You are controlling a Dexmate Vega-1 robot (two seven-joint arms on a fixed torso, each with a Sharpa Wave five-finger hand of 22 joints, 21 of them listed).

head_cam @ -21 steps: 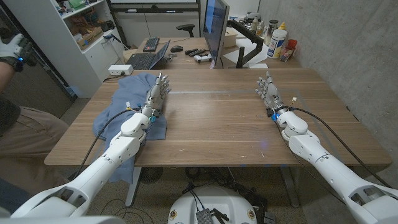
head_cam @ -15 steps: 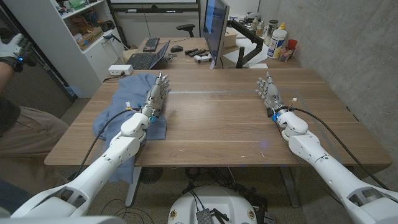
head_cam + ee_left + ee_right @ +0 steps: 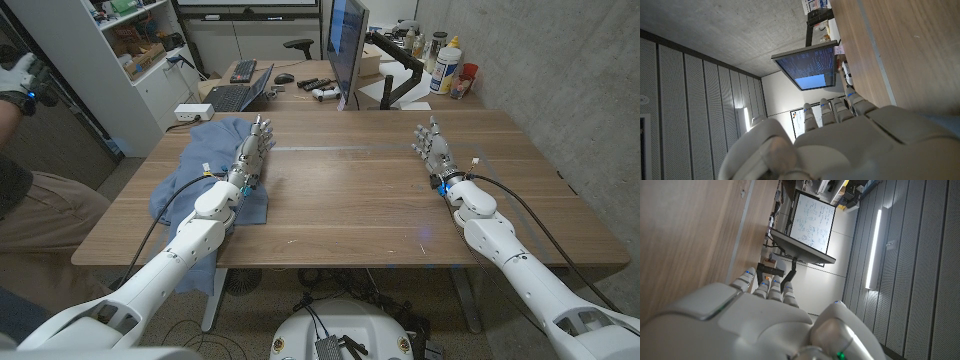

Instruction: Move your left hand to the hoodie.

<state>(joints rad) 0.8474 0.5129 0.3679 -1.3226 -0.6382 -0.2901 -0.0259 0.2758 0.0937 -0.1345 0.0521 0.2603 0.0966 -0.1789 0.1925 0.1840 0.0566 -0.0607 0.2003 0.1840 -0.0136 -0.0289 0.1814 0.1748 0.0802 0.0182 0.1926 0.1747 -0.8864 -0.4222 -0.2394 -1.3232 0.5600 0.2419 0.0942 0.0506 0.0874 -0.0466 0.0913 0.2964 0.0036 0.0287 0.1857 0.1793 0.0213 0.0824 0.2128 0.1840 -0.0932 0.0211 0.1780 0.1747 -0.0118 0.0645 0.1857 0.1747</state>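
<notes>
A crumpled blue hoodie (image 3: 205, 165) lies on the left part of the wooden table (image 3: 350, 200), with one edge hanging over the near side. My left hand (image 3: 252, 155) sits over the hoodie's right edge, fingers straight and apart, holding nothing. A strip of blue cloth (image 3: 945, 122) shows beside the left hand (image 3: 840, 145) in the left wrist view. My right hand (image 3: 433, 147) hovers above the table's right side, fingers extended, holding nothing; the right hand (image 3: 740, 325) shows in its wrist view over bare wood.
A monitor (image 3: 347, 45) stands at the table's far edge, with a laptop (image 3: 238, 92) and small items on the desk behind. A person's gloved hand (image 3: 25, 80) and knee are at the left edge. Bottles (image 3: 446, 65) stand far right.
</notes>
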